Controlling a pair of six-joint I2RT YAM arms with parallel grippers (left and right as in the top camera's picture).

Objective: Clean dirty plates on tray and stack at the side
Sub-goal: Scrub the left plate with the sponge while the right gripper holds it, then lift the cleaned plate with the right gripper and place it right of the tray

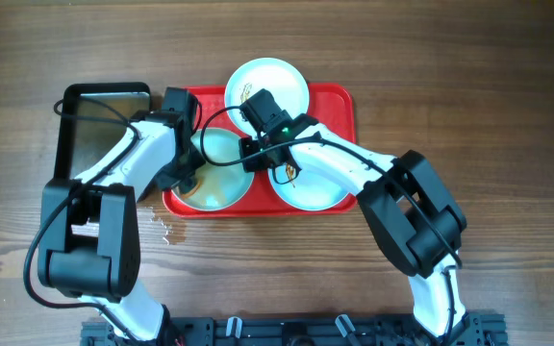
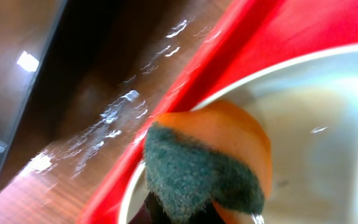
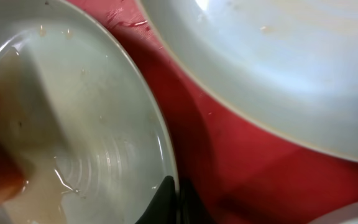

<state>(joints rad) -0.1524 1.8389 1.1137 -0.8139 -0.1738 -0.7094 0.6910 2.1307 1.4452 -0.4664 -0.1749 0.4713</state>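
Red tray [image 1: 339,106] sits mid-table on the wooden table [image 1: 508,96], carrying three white plates: the far plate [image 1: 282,82] overlapping its back rim, the near left plate [image 1: 221,154] and the near right plate [image 1: 315,192] side by side at the front. The left gripper [image 2: 179,214] is clenched on an orange sponge [image 2: 210,162] with a green scouring face, pressed into the near left plate close to the tray's left rim. That plate holds a film of cloudy, brownish water. The right gripper [image 3: 166,199] is closed at the same plate's rim, on the side facing the other two plates, one dark finger lying over the edge. A dark metal pan [image 1: 104,115] lies just left of the tray.
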